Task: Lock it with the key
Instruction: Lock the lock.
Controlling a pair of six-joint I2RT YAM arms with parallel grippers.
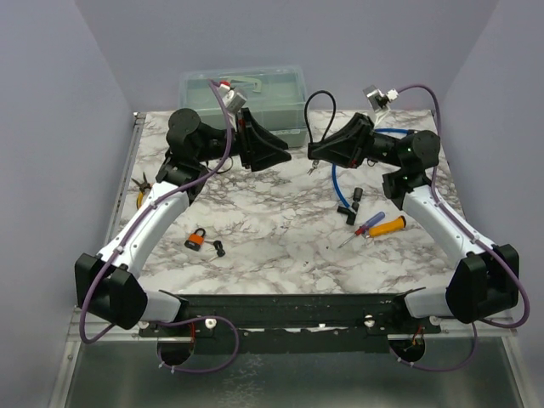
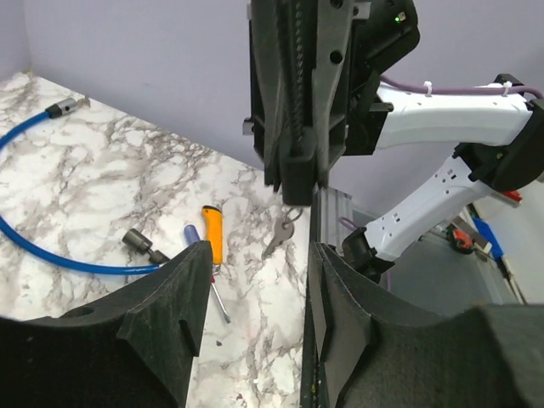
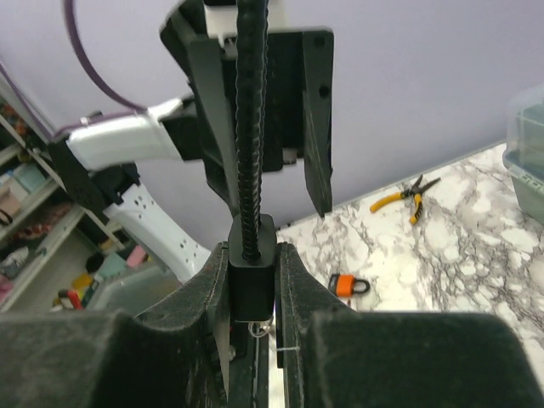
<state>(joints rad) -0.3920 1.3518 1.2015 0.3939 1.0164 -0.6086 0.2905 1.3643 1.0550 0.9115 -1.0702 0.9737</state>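
Note:
My right gripper (image 1: 314,154) is shut on a black lock body (image 3: 252,270) with a ribbed black cable (image 3: 247,127) rising out of it and looping up (image 1: 316,106). It holds the lock in the air above the back middle of the table. A silver key (image 2: 281,232) hangs on a ring below the lock body (image 2: 297,174). My left gripper (image 1: 283,158) is open and empty. It faces the lock from the left, a short gap away. In the left wrist view its fingers (image 2: 174,293) stand wide apart with the key beyond them.
An orange padlock (image 1: 196,240) with a small black piece beside it lies front left and also shows in the right wrist view (image 3: 348,285). An orange screwdriver (image 1: 388,225), a blue one (image 1: 368,224), a blue cable (image 1: 337,180), pliers (image 1: 141,188) and a clear box (image 1: 242,89) are around.

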